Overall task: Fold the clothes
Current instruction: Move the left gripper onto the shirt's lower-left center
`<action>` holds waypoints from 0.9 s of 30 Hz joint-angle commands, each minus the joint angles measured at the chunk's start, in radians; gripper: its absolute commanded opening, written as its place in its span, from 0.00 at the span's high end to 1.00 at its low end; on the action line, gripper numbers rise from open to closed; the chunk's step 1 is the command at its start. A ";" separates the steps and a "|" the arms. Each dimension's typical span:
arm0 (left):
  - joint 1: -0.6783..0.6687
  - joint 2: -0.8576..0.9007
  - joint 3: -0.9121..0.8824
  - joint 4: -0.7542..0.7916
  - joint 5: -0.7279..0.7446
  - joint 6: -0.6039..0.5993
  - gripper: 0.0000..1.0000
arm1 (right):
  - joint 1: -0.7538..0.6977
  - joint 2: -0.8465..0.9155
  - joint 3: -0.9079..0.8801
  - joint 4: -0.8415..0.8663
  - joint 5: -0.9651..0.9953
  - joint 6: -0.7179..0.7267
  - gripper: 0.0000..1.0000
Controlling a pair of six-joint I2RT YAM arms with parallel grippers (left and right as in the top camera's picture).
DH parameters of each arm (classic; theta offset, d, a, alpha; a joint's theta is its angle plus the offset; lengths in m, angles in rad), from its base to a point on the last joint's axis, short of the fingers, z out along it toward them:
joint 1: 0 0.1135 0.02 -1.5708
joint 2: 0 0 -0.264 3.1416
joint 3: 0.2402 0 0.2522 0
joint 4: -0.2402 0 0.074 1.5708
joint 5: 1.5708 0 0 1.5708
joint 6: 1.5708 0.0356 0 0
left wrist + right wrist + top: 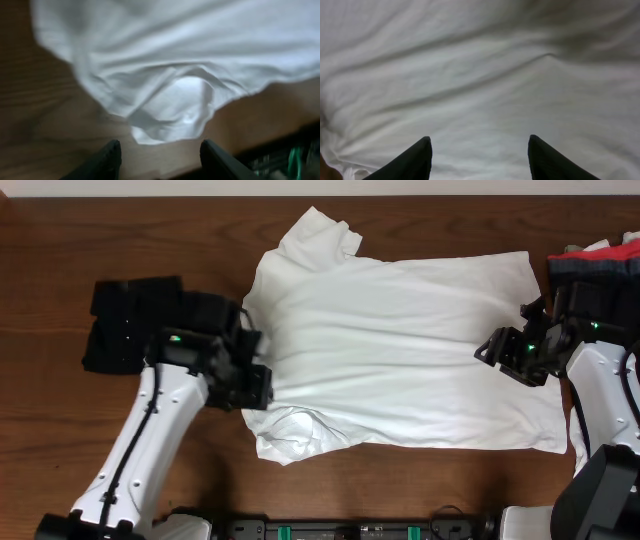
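Bare brown wood of the table [60,440] open across the lower left of the overhead frame and in a band along the top; only a thin strip free below the shirt's lower edge. Left side taken up by a black folded garment [130,320], upper right corner by a pile of dark and red cloth [600,260] just beside the shirt's hem [545,350]. White T-shirt [400,360] spread flat over the centre and right of the frame, neck end to the left, hem to the right, upper sleeve [320,235] pointing toward the top edge, lower sleeve [290,435] crumpled at the lower left; soft creases running across the body. Left arm [150,440] rising from the bottom left and slanting up and right, left gripper [255,380] at the shirt's left edge just above the crumpled sleeve; in the left wrist view, dark fingers [107,160] spread apart over wood, nothing between them, just short of the bunched sleeve opening. Right arm [600,390] coming up the right edge and bent toward the left, right gripper [490,348] over the shirt near the hem; in the right wrist view, fingers [415,160] parted above creased white fabric, no fold caught between them
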 commanded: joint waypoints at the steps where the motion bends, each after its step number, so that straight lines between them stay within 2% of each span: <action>1: -0.090 0.004 -0.034 -0.005 0.023 0.066 0.46 | 0.009 -0.004 0.005 0.000 0.002 -0.016 0.39; 8: -0.248 0.013 -0.141 0.105 -0.026 0.084 0.46 | 0.009 -0.004 0.005 0.000 0.002 -0.016 0.39; 13: -0.264 0.060 -0.217 0.228 -0.021 0.065 0.46 | 0.009 -0.004 0.005 -0.002 0.002 -0.015 0.39; 19: -0.274 0.140 -0.220 0.296 0.104 0.066 0.46 | 0.009 -0.004 0.005 -0.001 0.002 -0.015 0.39; 27: -0.357 0.181 -0.220 0.321 0.128 0.065 0.46 | 0.009 -0.004 0.005 -0.002 0.002 -0.015 0.39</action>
